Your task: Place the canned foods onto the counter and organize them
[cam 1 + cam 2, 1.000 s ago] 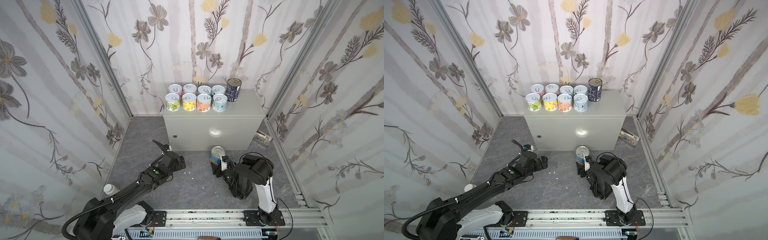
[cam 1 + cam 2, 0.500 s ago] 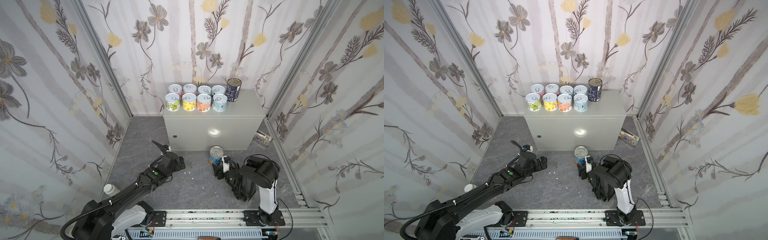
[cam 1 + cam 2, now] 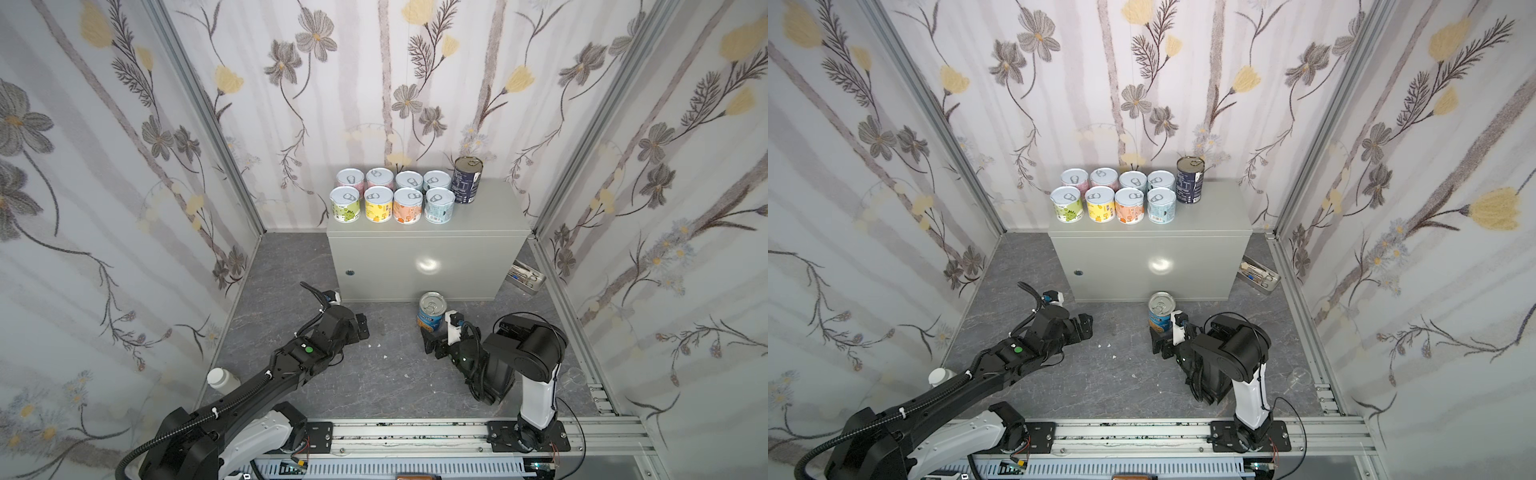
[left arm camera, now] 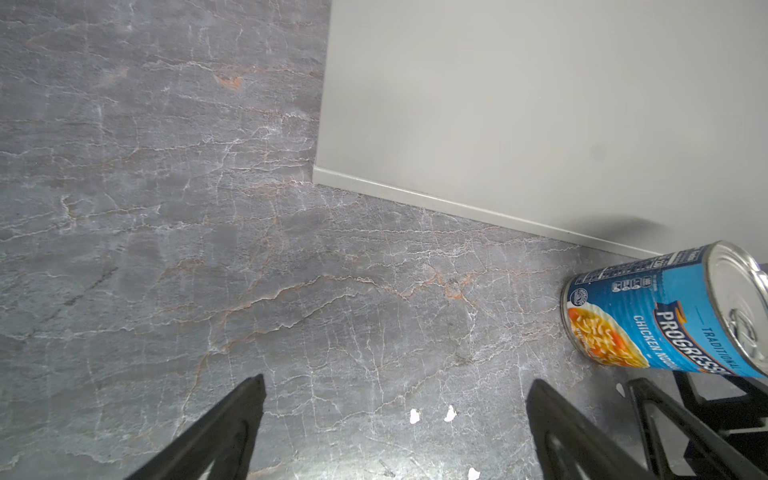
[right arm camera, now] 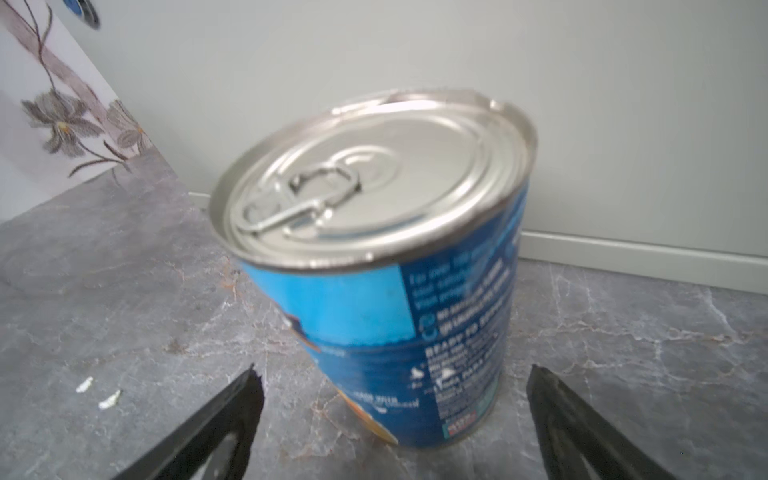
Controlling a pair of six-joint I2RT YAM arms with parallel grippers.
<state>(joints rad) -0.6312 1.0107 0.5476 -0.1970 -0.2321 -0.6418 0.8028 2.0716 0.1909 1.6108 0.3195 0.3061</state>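
Low in the middle of both top views, just in front of the counter (image 3: 424, 257), the blue Progresso can (image 3: 431, 312) stands upright on the dark marbled floor (image 3: 374, 386). It is close to the counter's front face, not on its top.

Right gripper (image 5: 395, 374) is released. In its wrist view the 2 black fingers (image 5: 232, 415) stand wide apart, with the can's lower part between them and a gap of floor on either side, so nothing is grasped. The can looks blurred there.

Left gripper (image 4: 395, 382) is released too, its fingers spread over bare floor left of centre in the top views, apart from the can.

On the counter's top, toward the upper middle of the frame, 8 short cans (image 3: 407, 210) sit in 2 rows of 4, packed close together. 1 dark navy can (image 3: 466, 185) stands just right of the back row.

A metal tray (image 3: 527, 279) lies on the floor at the counter's right end, and a white-capped bottle (image 3: 219, 379) shows at lower left.
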